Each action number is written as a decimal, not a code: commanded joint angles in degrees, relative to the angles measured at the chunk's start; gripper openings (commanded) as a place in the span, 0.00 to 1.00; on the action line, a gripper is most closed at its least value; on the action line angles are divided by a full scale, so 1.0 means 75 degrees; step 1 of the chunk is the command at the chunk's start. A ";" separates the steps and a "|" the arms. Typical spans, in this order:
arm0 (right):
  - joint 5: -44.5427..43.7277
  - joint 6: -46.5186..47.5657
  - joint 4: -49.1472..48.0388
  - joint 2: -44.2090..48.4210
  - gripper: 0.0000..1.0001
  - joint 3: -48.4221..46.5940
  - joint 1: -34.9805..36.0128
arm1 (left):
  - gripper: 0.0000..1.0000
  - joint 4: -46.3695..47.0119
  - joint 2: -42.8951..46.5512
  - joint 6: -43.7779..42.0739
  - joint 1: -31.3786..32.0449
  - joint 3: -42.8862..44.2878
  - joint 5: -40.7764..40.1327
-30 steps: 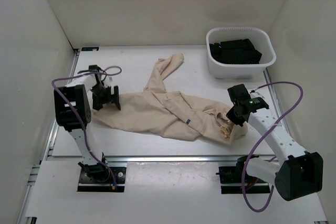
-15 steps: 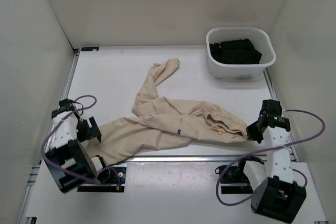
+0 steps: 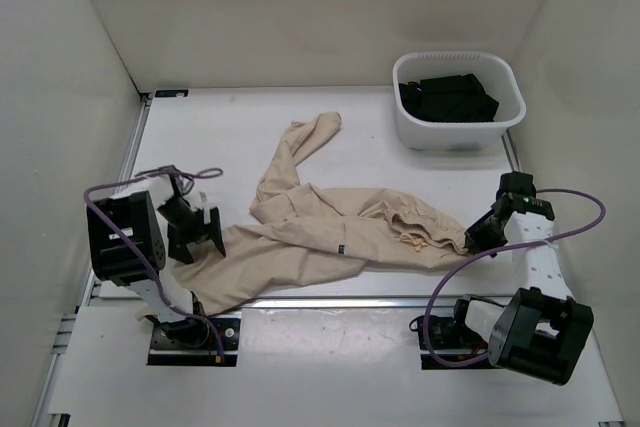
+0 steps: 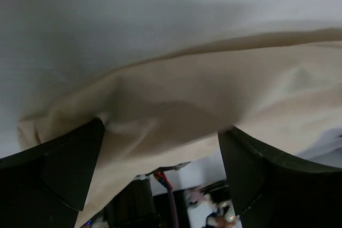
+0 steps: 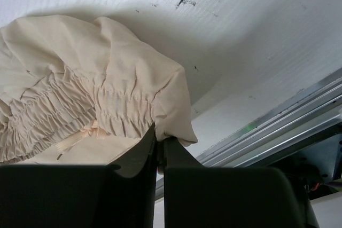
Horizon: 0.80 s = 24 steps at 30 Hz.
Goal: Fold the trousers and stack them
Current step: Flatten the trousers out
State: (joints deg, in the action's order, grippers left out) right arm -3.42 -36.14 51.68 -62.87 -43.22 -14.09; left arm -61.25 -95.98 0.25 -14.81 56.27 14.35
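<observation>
So: trousers (image 3: 340, 232) lie sprawled across mid table (image 3: 220, 137), one leg up toward the back, other toward front-left | L gripper (image 3: 208, 235) jaws wide open, cloth of the leg end btwn them, not clamped | R gripper (image 3: 472, 241) jaws pinched tight on elastic waistband edge, right end | white tub (image 3: 458, 135) w/ black clothes (image 3: 445, 97) back-right, apart.

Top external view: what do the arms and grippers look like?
The left arm and right arm are white links with boxy black joint housings, each trailing a looping purple cable. The left gripper and right gripper are black, with two flat fingers.
</observation>
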 commanded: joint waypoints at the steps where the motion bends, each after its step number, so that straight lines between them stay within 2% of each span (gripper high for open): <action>1: 0.0187 0.0225 -0.0035 -0.0066 0.00 -0.0249 0.0038 | 1.00 0.0758 0.0436 -0.0034 0.0568 -0.0985 -0.1161; 2: 0.0291 0.0155 -0.0035 -0.0066 0.00 -0.0249 0.0038 | 1.00 0.1132 0.0330 -0.0034 0.0568 -0.1126 -0.1337; 3: 0.0292 0.0155 -0.0035 -0.0066 0.00 -0.0249 0.0038 | 0.94 0.1275 0.0074 -0.0034 0.0568 -0.1209 -0.1606; 4: 0.0385 0.0155 -0.0117 -0.0066 0.00 -0.0249 0.0038 | 0.79 0.1277 -0.0079 -0.0034 0.0568 -0.1210 -0.1608; 5: 0.0571 0.0085 -0.0199 -0.0148 0.00 -0.0249 0.0038 | 0.58 0.1277 -0.0232 -0.0034 0.0568 -0.1117 -0.1609; 6: 0.0701 0.0084 -0.0281 -0.0148 0.00 -0.0353 0.0038 | 0.29 0.1277 -0.0512 -0.0034 0.0499 -0.0977 -0.1609; 7: 0.0841 0.0015 -0.0444 -0.0369 0.00 -0.0424 0.0038 | 0.14 0.1277 -0.0631 -0.0034 0.0498 -0.0500 -0.1678; 9: 0.1065 0.0014 -0.0445 -0.0860 0.00 -0.1122 0.0038 | 0.14 0.1277 -0.0702 -0.0034 0.0498 0.0367 -0.1877; 10: 0.1135 0.0014 -0.0364 -0.1060 0.00 -0.1545 0.0038 | 0.14 0.1195 -0.0702 -0.0034 0.0498 0.1637 -0.2145; 12: 0.1136 0.0177 -0.0142 -0.1540 0.00 -0.2564 0.0038 | 0.14 0.1195 -0.0469 -0.0034 0.0334 0.3189 -0.2346; 13: 0.1136 0.0178 0.0149 -0.1647 0.00 -0.3648 -0.0043 | 0.14 0.1276 -0.0398 -0.0034 0.0253 0.4658 -0.2416; 16: 0.0972 0.0178 0.0619 -0.1812 0.00 -0.5142 -0.0255 | 0.14 0.1592 0.0128 -0.0034 0.0252 0.6227 -0.2395; 18: 0.0971 0.0097 0.0621 -0.1591 0.00 -0.5160 -0.0255 | 0.14 0.1593 0.0688 -0.0034 0.0322 0.6127 -0.2230; 22: 0.1779 -0.0255 0.0036 -0.0900 0.00 -0.3545 -0.0255 | 0.14 0.1733 0.1953 -0.0034 0.0322 0.3777 -0.2030; 23: 0.1954 -0.0348 -0.0209 -0.0678 0.00 -0.3205 -0.0185 | 0.14 0.1734 0.2190 -0.0034 0.0322 0.2564 -0.2030; 24: 0.1956 -0.0349 -0.0281 -0.0583 0.00 -0.2645 -0.0184 | 0.16 0.1803 0.2413 -0.0034 0.0322 0.1972 -0.2030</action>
State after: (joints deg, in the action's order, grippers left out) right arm 10.11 -37.95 50.00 -67.68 -70.24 -15.07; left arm -43.62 -77.34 0.49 -11.29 84.38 2.09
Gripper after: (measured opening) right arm 0.028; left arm 0.158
